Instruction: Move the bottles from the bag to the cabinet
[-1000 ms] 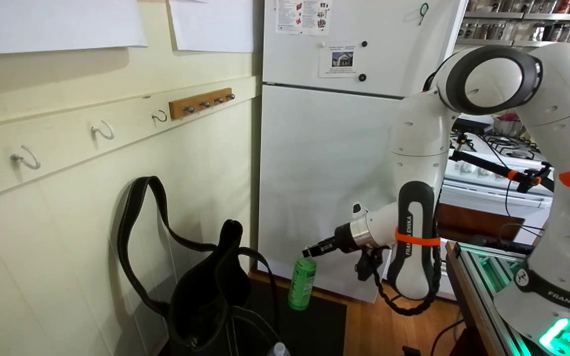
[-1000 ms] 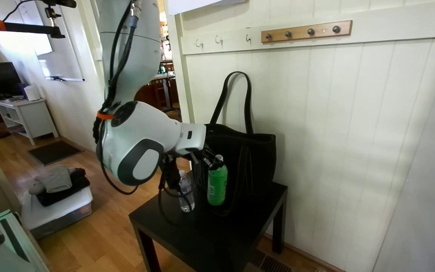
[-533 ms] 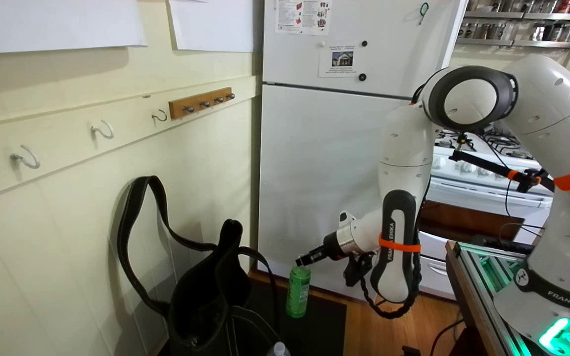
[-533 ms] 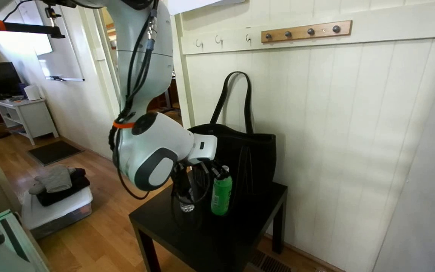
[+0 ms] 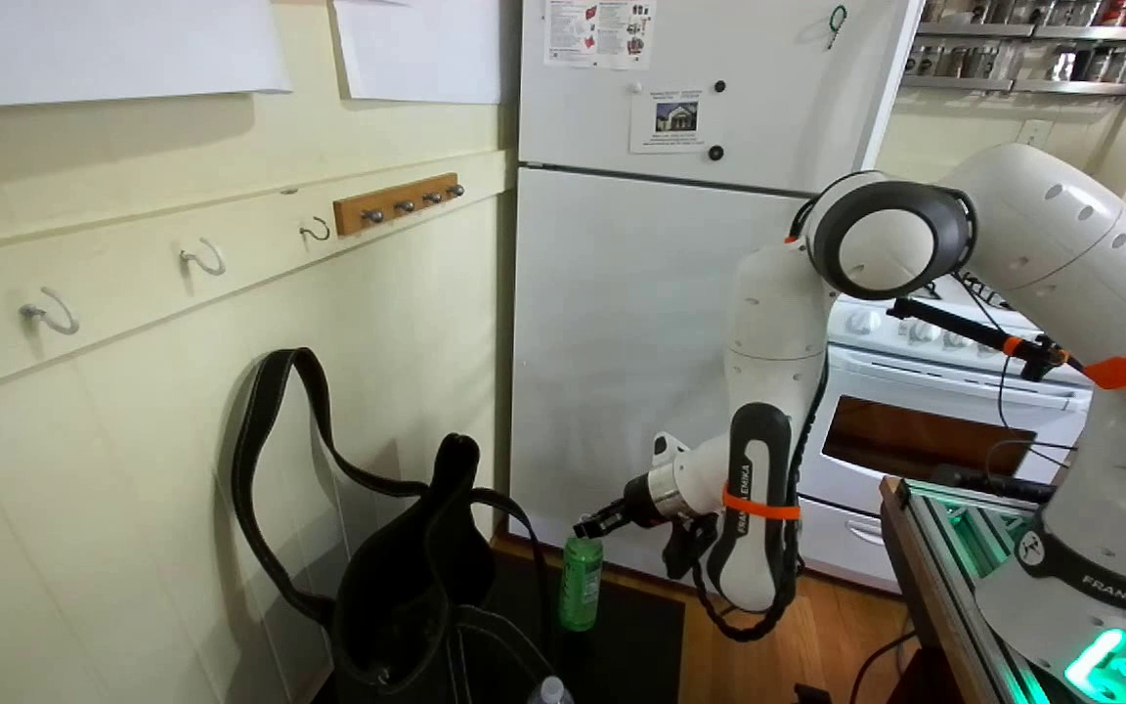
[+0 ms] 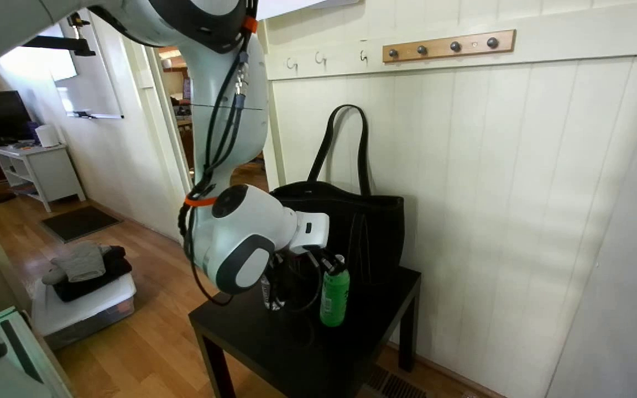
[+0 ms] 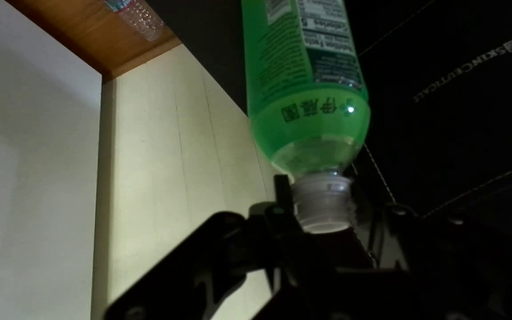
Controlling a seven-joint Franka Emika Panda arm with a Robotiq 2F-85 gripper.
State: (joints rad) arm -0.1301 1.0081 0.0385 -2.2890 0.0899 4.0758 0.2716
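Note:
The green bottle hangs upright beneath my gripper; both also show in the other outside picture, bottle and gripper. In the wrist view the fingers are around the pale cap of the green bottle; the right finger is dark. Its base is low over the black table; I cannot tell whether it touches. The black bag stands beside it, strap up against the wall, also in an exterior view. A clear bottle stands on the table, partly behind the wrist.
A white fridge stands behind the arm in an exterior view. Wall hooks run above the bag. A storage box with folded clothes is on the floor, and a white shelf unit stands far back.
My gripper has moved down and towards the wall side with the green bottle in it, lowering it near the table. The bag and the clear bottle have stayed put.

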